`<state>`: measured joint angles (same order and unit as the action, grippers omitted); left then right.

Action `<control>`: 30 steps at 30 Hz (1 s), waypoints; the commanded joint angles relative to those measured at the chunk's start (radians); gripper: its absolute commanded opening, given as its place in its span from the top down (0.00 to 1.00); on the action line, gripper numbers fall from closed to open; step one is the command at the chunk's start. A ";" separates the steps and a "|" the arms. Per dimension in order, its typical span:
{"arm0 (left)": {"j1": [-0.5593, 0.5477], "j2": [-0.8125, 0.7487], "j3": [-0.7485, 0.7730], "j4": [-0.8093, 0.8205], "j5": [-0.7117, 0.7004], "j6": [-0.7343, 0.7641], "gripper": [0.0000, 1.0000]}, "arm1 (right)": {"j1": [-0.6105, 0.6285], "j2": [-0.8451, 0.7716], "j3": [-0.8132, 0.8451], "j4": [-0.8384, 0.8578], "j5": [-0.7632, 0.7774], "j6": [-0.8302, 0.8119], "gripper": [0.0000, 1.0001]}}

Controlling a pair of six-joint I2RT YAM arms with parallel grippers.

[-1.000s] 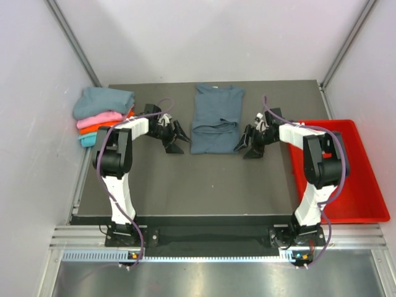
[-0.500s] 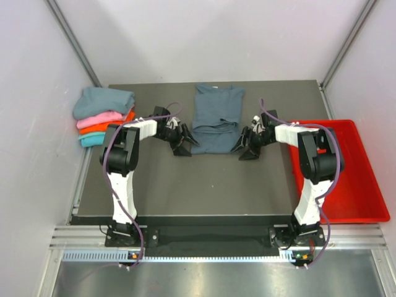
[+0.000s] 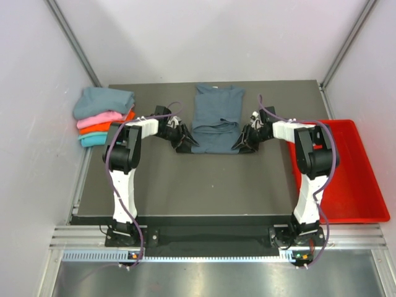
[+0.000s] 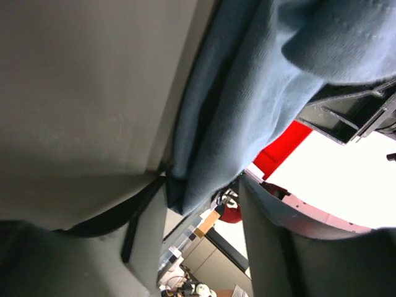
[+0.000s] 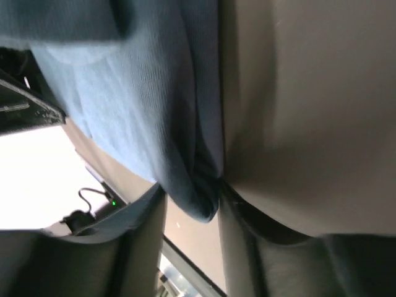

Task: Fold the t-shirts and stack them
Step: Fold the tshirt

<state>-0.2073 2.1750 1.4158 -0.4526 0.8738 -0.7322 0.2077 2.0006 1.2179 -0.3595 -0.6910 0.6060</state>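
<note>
— One table (image 3: 204, 185), with the red tray (image 3: 359, 192) off its right side. What's in play?

— Slate blue-grey t-shirt (image 3: 215, 111). It lies flat just left of the tray, not touching it, toward the table's far edge. The stack of folded t-shirts (image 3: 102, 114) is well left of the tray, beyond the shirt.

— What could go sour?

— Uneven pickup, I'd guess. The left gripper (image 3: 187, 143) and right gripper (image 3: 242, 143) sit at the shirt's two near corners, the right one on the tray side. If one bites and the other takes only the top layer, or nothing, the fold would come up skewed. It could also drag the shirt toward the tray. The near part is doubled over, so the layers could part.

— Grip?

— Left wrist view: the fingers (image 4: 291, 247) straddle the hem, with light showing past the cloth on one side. Not clamped, I'd say. Right wrist view: the corner sits between the fingers (image 5: 124, 247). Pinched or loose, cannot tell.

— Heading?

— Collar at the far end, away from the arms, folded hem end near. The long axis runs near to far, roughly alongside the tray's long side.
</note>
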 commanded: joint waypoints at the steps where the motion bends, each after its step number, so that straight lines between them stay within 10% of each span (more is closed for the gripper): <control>1: 0.003 0.023 0.031 0.048 -0.022 0.007 0.49 | 0.009 0.020 0.038 0.031 0.041 -0.018 0.67; 6: 0.003 0.020 0.018 0.066 -0.007 -0.010 0.67 | 0.009 0.001 0.019 0.031 0.038 -0.032 0.86; 9: 0.002 0.006 0.005 0.068 -0.007 -0.015 1.00 | 0.007 -0.020 0.005 0.031 0.035 -0.035 0.95; 30: -0.086 -0.405 -0.095 0.057 -0.019 0.060 1.00 | -0.027 -0.410 -0.064 -0.111 0.015 -0.104 1.00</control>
<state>-0.2745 1.8530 1.3403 -0.3969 0.8612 -0.7162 0.1970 1.6638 1.1881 -0.4309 -0.6598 0.5266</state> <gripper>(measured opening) 0.026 0.045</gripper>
